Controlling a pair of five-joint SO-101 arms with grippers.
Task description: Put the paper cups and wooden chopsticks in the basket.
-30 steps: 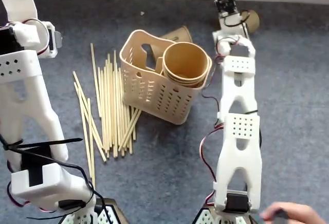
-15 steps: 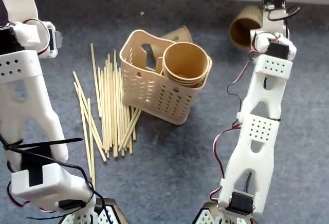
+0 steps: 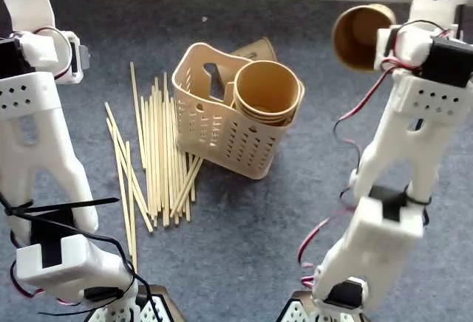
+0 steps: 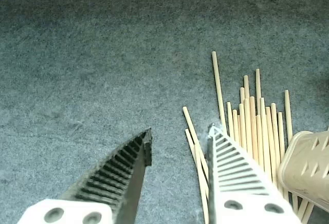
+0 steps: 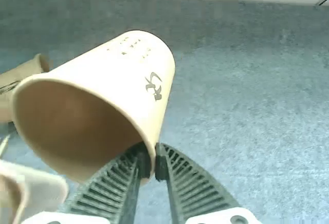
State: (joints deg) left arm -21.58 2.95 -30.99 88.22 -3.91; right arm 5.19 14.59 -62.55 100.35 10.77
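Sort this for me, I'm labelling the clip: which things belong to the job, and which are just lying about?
Job: basket; stacked cups inside it; held cup in right hand; loose cup behind basket; chopsticks on mat.
Lying about: one pale speck.

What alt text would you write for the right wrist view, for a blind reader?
The right gripper pinches the rim of a paper cup, held tilted with its open mouth toward the camera, above a grey surface. Part of the basket shows close by.
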